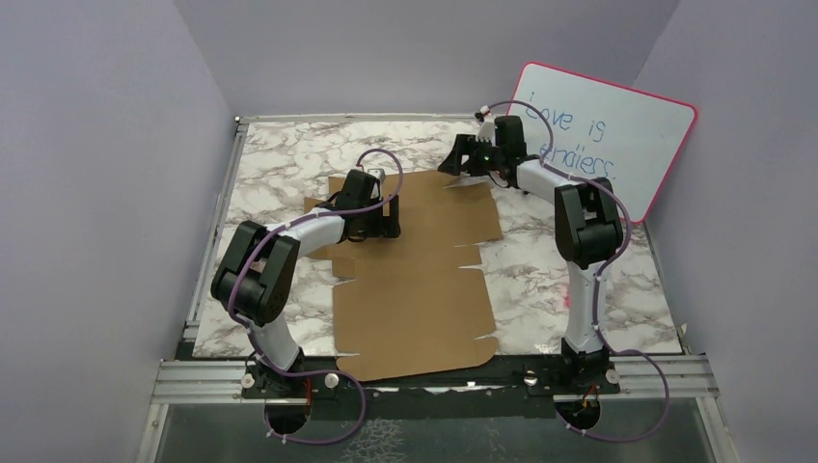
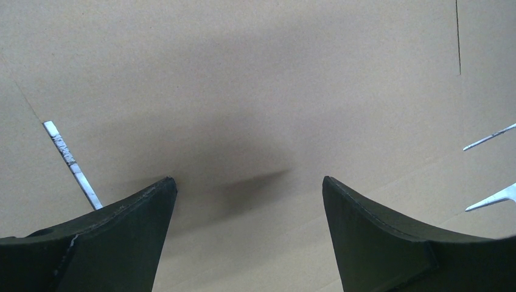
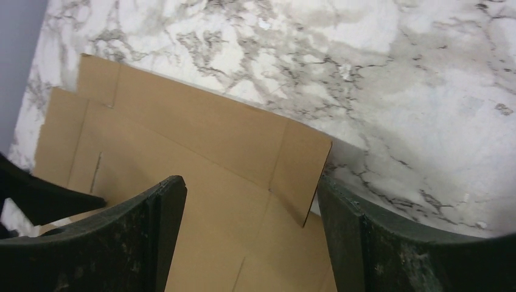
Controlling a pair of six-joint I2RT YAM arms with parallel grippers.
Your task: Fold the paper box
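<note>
Brown cardboard paper box (image 1: 415,289) lying flat
My left gripper (image 2: 249,180) gapes over it, right gripper (image 3: 251,182) gapes above its far edge

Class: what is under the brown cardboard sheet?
The paper box lies flat on the marble table, and marble shows through its slits. Anything else beneath is covered and cannot be seen.

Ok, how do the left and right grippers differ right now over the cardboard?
The left gripper is over the inner part of the paper box sheet, its camera seeing almost only cardboard. The right gripper is at the sheet's far corner flap, with bare marble table beyond. The left gripper looks closer to the sheet than the right gripper. Both are open and hold nothing.
</note>
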